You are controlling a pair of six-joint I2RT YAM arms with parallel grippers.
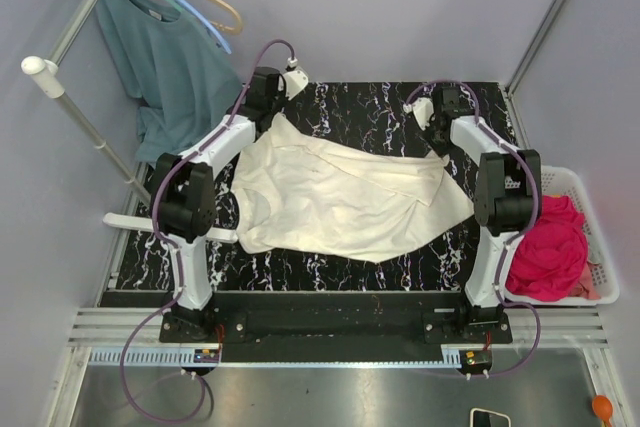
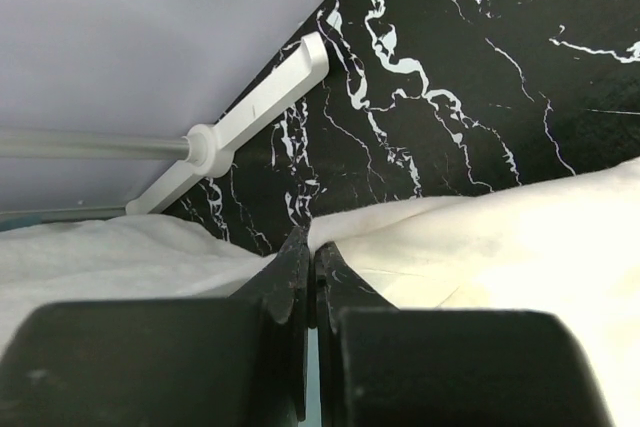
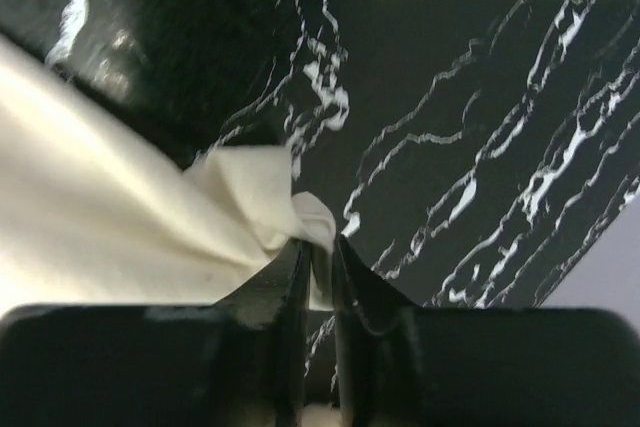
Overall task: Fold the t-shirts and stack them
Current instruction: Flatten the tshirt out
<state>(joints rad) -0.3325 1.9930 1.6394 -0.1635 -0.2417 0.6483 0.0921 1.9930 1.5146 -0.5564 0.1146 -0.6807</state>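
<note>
The cream t-shirt (image 1: pixel 340 197) lies spread and rumpled across the middle of the black marbled table (image 1: pixel 370 107), filling most of the centre of the top view. It is not folded. Its upper left corner rises to a peak under the left arm, and a creased flap lies near its right end, just below the right arm's wrist.

The left gripper (image 2: pixel 312 252) has its jaws pressed together on the shirt's edge. In the left wrist view the cloth climbs to the fingertips from both sides. The right gripper (image 3: pixel 320 242) has its jaws nearly together, with only a narrow slit between them, and a small bunched fold of the cream cloth is pinched at the tips. The rest of the cloth trails off to the left of that frame.

The one container is a white perforated basket (image 1: pixel 600 257) at the right edge of the top view, just beyond the table and beside the right arm. In it lies the magenta-pink t-shirt (image 1: pixel 548 247), crumpled in a heap that fills most of the basket.

In the upper left of the top view a teal shirt (image 1: pixel 170 57) hangs on a hanger from a grey rail (image 1: pixel 80 17), well apart from the basket.
</note>
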